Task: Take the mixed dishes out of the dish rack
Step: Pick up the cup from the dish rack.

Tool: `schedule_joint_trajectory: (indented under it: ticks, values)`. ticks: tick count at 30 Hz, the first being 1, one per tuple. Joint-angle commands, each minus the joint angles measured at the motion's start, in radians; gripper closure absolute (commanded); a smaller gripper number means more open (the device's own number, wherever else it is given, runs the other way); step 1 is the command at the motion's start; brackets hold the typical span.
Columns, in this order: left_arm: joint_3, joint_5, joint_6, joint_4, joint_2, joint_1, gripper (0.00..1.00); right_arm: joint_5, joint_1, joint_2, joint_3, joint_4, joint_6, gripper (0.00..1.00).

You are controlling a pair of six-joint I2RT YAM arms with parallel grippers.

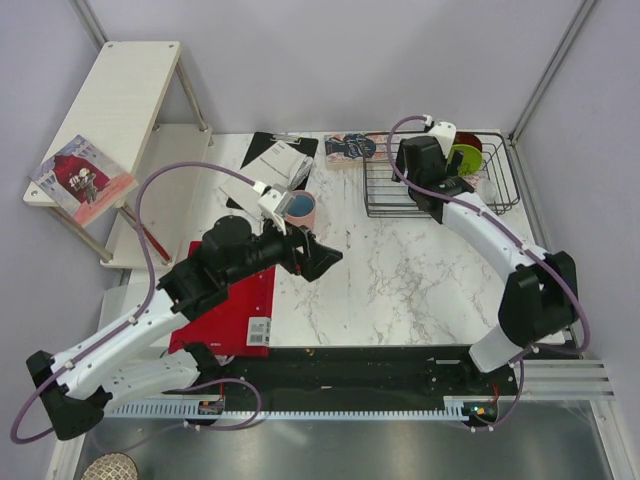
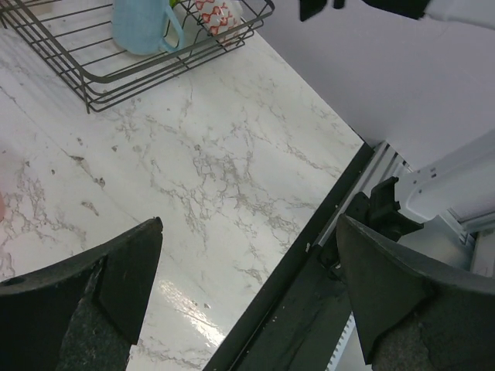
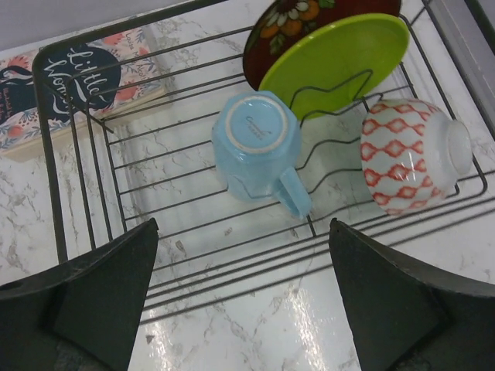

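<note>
– from above, where do the dishes stand?
– the dish rack [image 1: 378, 205] sits at 1 o'clock on the marble table [image 1: 400, 280], with the lime-green plate [image 1: 466, 158] upright inside. the right arm [image 1: 490, 225] reaches over the rack. the pink cup [image 1: 300, 210] stands out on the table at 11 o'clock. the left gripper [image 1: 325, 260] is just beside it, at its 5 o'clock.
– and the left wrist camera?
– both fingers are spread wide over the marble, with nothing between them. the rack's corner shows at 11 o'clock, the light blue handled mug [image 2: 143, 27] in it.
– the right wrist?
– the right gripper [image 3: 244, 232] hangs above the rack, jaws fully apart and empty. the mug sits bottom-up at centre. the small patterned bowl [image 3: 414, 154], red-orange diamonds on white, rests at its 3 o'clock. the green plate leans on a wire divider [image 3: 332, 97] at 1 o'clock, the dark red floral plate [image 3: 294, 23] behind it. a book [image 3: 77, 85] lies outside the rack at 10 o'clock.
</note>
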State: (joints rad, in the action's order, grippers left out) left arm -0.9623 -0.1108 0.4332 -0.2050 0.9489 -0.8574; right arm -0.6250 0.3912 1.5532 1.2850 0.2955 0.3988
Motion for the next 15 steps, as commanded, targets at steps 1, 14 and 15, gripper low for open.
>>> schedule_joint_trajectory:
  ticks: [1, 14, 15]
  values:
    - [0.062, -0.007, -0.057, 0.056, -0.104, -0.008, 0.01, 0.051, -0.024, 0.119, 0.131, -0.068, -0.145, 0.02]
    - [0.162, -0.013, -0.036, 0.024, -0.194, -0.006, 0.01, 0.07, -0.124, 0.298, 0.215, -0.099, -0.166, 0.02]
    - [0.163, -0.013, -0.034, 0.023, -0.193, -0.006, 0.01, 0.076, -0.127, 0.317, 0.22, -0.098, -0.166, 0.02]
